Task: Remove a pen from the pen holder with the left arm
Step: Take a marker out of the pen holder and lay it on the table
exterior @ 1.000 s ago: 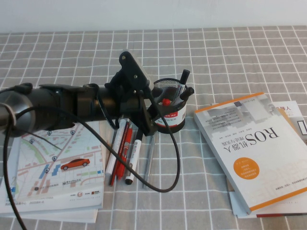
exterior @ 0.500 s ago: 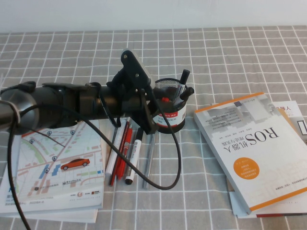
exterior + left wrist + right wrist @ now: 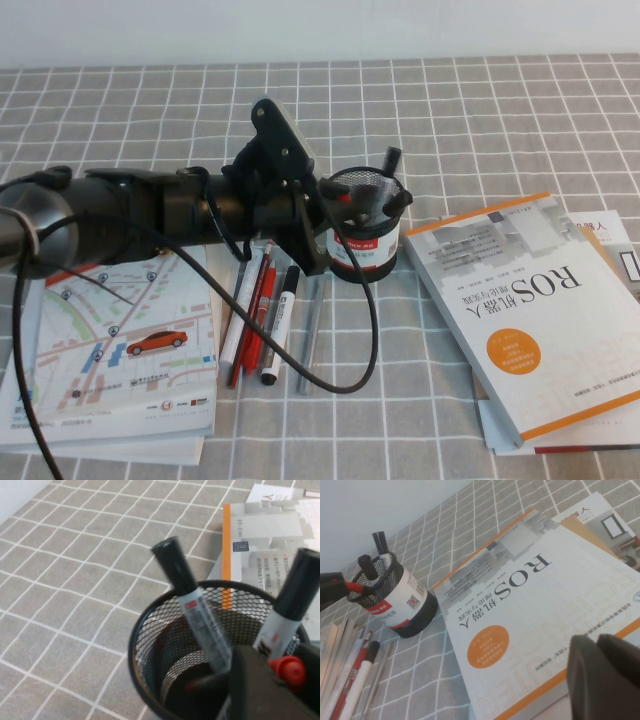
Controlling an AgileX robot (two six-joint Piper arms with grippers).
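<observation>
**Left gripper grips red pen in the holder; the lift is yet to be made**

Reaching in from the left, the left gripper (image 3: 338, 205) has its jaws clamped on the top of a red pen (image 3: 351, 586) in the mesh pen holder (image 3: 365, 250) at mid-table. The pen is not out, so drawing it clear remains. Two black markers (image 3: 190, 600) crowd the grip, and the light holder may drag along. Loose pens (image 3: 265, 320) and a map booklet (image 3: 110, 350) lie near left. The right gripper (image 3: 600, 680) stays clear of the ROS book (image 3: 520, 300) on the right.
</observation>
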